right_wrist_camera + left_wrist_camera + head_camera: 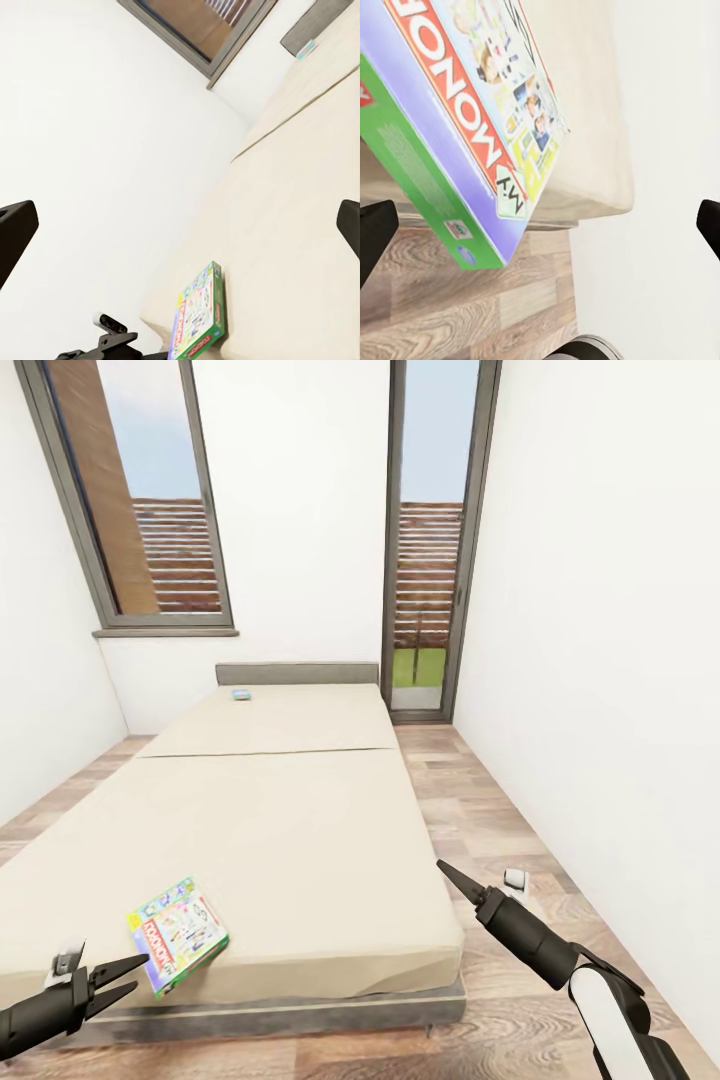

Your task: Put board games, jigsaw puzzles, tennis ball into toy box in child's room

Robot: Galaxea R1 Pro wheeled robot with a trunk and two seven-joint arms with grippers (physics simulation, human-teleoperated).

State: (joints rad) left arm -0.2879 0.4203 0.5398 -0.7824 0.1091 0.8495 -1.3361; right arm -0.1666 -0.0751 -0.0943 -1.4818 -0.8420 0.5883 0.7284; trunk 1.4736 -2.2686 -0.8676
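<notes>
Just beside my open left gripper (130, 974) lies the flat green-edged board game (178, 934) at the cream bed's (300, 830) corner. Its long side points away from me. My right gripper (445, 872) is far off, its jaws open too.

Left hand (128, 974) reaches low with fingers spread; right hand (452, 881) is raised, its fingers apart.

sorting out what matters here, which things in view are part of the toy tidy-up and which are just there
Part of the job:
- board game overhanging the near edge of the bed
- second board game, small and far off by the headboard
- left gripper, open, close to the near game
- right gripper

Just there:
- windows
- glass door
- wooden floor
</notes>
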